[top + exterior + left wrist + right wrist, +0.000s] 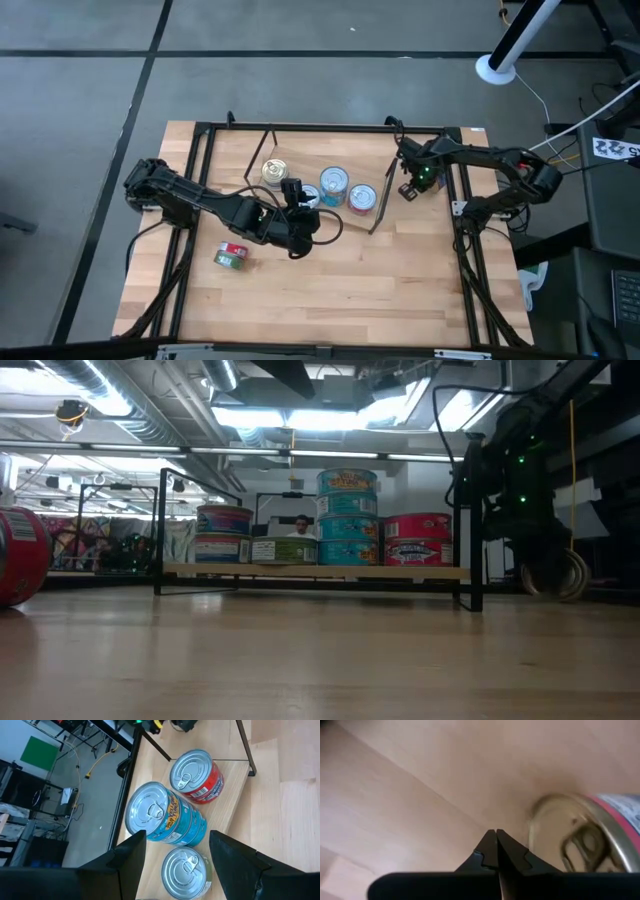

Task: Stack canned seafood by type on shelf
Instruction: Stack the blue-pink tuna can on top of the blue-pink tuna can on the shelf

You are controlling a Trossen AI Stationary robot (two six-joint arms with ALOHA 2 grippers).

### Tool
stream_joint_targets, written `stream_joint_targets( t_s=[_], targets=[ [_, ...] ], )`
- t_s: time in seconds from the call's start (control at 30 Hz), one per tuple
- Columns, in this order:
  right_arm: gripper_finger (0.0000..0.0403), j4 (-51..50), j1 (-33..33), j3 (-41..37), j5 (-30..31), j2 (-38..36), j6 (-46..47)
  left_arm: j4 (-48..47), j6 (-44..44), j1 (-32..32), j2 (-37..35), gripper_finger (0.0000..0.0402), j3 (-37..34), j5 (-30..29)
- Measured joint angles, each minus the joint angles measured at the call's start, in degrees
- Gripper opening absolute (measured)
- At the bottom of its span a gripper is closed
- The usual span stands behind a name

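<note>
On the shelf [300,165], near the far edge of the surface [330,290], most of the canned seafood is gathered: a tall teal stack [347,516], a red pair [417,539] next to it, a blue-labelled pair [224,532] and a low green-labelled tin [284,549]. One red and one green can [231,257] lie on their sides off the shelf, toward the surface's left edge.

The left pincer [293,205] hangs over the shelf's front edge with its fingers [131,857] half open, holding nothing; a silver-lidded tin [184,873] sits between them below. The right pincer [408,190] waits beside the shelf's right end, pressed together and empty, its tip close to a red-sided tin [592,835].

Risks as I judge them: the teal stack is tall, and a finger brushing it on the way out could topple it. The stray cans on their sides may roll when gripped. The right pincer, so near the red tin, could nudge it along the board if it swings.
</note>
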Motion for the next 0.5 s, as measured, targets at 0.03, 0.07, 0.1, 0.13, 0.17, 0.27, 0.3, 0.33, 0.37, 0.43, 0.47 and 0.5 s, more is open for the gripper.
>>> stream_joint_targets(
  t_s=[0.03, 0.07, 0.1, 0.13, 0.17, 0.27, 0.3, 0.33, 0.37, 0.43, 0.47, 0.5],
  targets=[
    [0.0000, 0.17, -0.02, -0.01, 0.07, 0.00, -0.03, 0.00, -0.01, 0.00, 0.00, 0.0214, 0.00, 0.00],
    [0.0000, 0.49, -0.04, 0.04, 0.10, 0.00, -0.09, 0.00, 0.00, 0.00, 0.00, 0.0214, 0.00, 0.01],
    [0.0000, 0.50, -0.04, 0.04, 0.06, -0.04, -0.07, 0.00, -0.01, 0.00, 0.00, 0.0214, 0.00, 0.02],
    [0.0000, 0.30, -0.04, 0.04, -0.09, -0.09, -0.09, 0.00, -0.02, 0.00, 0.00, 0.0214, 0.00, 0.00],
    [0.0000, 0.17, -0.04, 0.06, -0.11, -0.13, -0.09, 0.00, 0.00, 0.00, 0.00, 0.0214, 0.00, 0.01],
    [0.0000, -1.32, -0.04, 0.12, -0.09, -0.22, -0.13, -0.02, 0.00, 0.00, 0.00, 0.0214, 0.00, 0.00],
    [0.0000, -2.17, -0.04, 0.12, -0.07, -0.34, -0.19, 0.00, 0.00, 0.00, 0.00, 0.0214, 0.00, 0.00],
    [0.0000, -3.07, -0.04, 0.12, -0.05, -0.63, -0.39, 0.00, 0.00, 0.00, 0.00, 0.0214, 0.00, 0.01],
    [0.0000, -3.66, -0.04, 0.12, -0.03, -1.04, -0.58, 0.00, 0.00, 0.00, 0.00, 0.0214, 0.00, 0.02],
    [0.0000, -4.57, -0.04, 0.15, -0.03, -2.21, -1.12, 0.00, 0.00, 0.00, 0.00, 0.0214, 0.00, 0.01],
    [0.0000, -5.16, -0.04, 0.15, 0.00, -3.01, -1.23, 0.00, 0.00, 0.00, 0.00, 0.0214, 0.00, 0.00],
    [0.0000, -5.70, -0.04, 0.15, 0.03, -3.97, -1.28, -0.01, 0.00, 0.00, 0.00, 0.0214, 0.00, 0.01]
  ],
)
